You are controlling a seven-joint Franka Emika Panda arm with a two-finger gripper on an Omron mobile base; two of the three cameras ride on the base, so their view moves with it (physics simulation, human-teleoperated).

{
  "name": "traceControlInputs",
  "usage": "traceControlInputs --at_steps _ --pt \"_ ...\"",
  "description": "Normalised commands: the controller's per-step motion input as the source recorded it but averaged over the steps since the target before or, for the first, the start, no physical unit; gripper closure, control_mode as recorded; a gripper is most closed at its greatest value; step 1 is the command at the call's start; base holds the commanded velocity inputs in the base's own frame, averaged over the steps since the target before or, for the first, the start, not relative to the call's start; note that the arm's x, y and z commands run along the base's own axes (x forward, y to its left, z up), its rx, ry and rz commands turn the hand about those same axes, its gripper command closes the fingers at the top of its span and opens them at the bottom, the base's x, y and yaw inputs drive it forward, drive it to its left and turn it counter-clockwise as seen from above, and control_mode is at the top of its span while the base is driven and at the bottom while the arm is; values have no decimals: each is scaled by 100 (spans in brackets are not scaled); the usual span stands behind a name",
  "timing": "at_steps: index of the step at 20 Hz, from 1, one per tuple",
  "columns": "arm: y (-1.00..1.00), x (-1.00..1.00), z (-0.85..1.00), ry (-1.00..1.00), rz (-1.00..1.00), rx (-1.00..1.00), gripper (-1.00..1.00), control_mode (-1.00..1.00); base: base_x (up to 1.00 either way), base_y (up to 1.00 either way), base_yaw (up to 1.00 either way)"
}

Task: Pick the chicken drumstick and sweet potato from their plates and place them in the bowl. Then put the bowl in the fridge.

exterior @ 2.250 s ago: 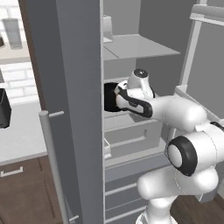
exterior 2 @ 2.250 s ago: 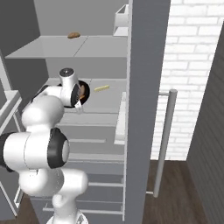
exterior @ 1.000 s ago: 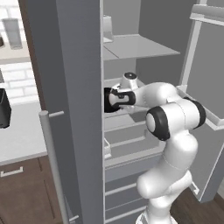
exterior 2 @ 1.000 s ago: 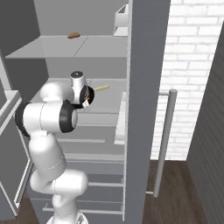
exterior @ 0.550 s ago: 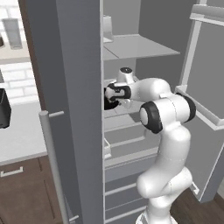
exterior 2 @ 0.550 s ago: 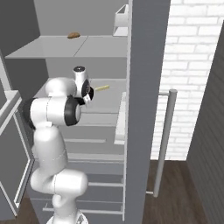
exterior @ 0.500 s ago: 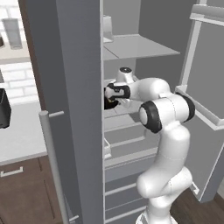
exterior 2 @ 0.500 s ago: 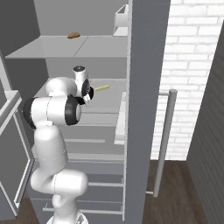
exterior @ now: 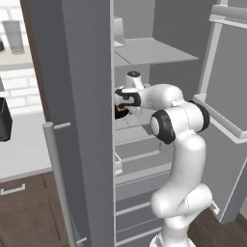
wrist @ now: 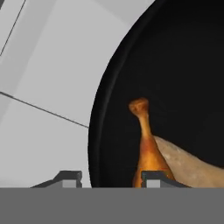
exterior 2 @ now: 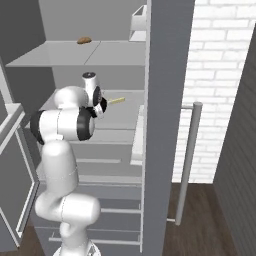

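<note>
The glossy black bowl [wrist: 175, 65] rests on a pale middle shelf [wrist: 48, 87] inside the fridge [exterior: 82, 96]. In it lie the orange-brown chicken drumstick [wrist: 148, 148], bone end up, and beside it the tan sweet potato [wrist: 192, 168]. My gripper [wrist: 109, 177] is open, its two fingertips straddling the bowl's rim with a gap on either side. From the left base the gripper [exterior: 121, 102] reaches past the door edge, the bowl [exterior: 120, 114] a dark patch just below it. From the right base the gripper [exterior 2: 102, 107] hovers over the same shelf. The plates are out of view.
The fridge door [exterior 2: 165, 75] stands open close to my arm, with its long bar handle [exterior 2: 187, 160]. A thin yellowish stick [exterior 2: 116, 101] lies on the bowl's shelf and a small brown item [exterior 2: 84, 40] on the shelf above. Drawers [exterior: 140, 154] sit below.
The jaws have opened off the bowl's rim. Over the last two seconds the arm stretched deeper into the fridge with the bowl; in the last half second it has hardly moved.
</note>
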Motion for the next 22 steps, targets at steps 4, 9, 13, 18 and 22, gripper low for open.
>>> traceControlInputs --at_steps 4,9,13,18,22 --pt "-21 -61 13 -6 0 0 -100 -100 0 0 0" --pt "0 -55 29 -15 0 0 -100 -100 0 0 0" --pt "-7 -83 15 -19 0 0 -100 -100 0 0 0" --pt "-34 -99 30 -9 0 4 -100 -100 0 0 0" --pt "-34 -100 35 -6 0 3 -100 -100 0 0 0"
